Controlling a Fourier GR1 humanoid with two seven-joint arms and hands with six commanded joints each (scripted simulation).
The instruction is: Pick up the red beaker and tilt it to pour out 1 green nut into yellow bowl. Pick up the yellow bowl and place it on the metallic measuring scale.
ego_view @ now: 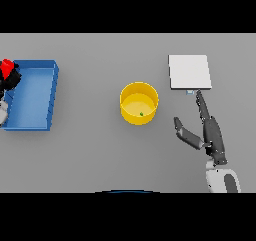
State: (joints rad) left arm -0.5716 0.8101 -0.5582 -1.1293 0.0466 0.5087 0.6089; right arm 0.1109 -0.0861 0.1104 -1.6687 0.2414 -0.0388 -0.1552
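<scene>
Bowl (139, 103), mid-table beside the scale (189, 72), already holds a nut (141, 114), so only lifting it onto the scale remains; right hand (210, 132) relaxed nearby, left hand (10, 78) grasping the beaker (7, 66) over the tray (35, 95).

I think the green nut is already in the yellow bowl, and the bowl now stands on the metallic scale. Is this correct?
Not quite. The green nut is in the yellow bowl, but the head view shows the bowl standing on the grey table, left of the metallic scale and apart from it.
</scene>
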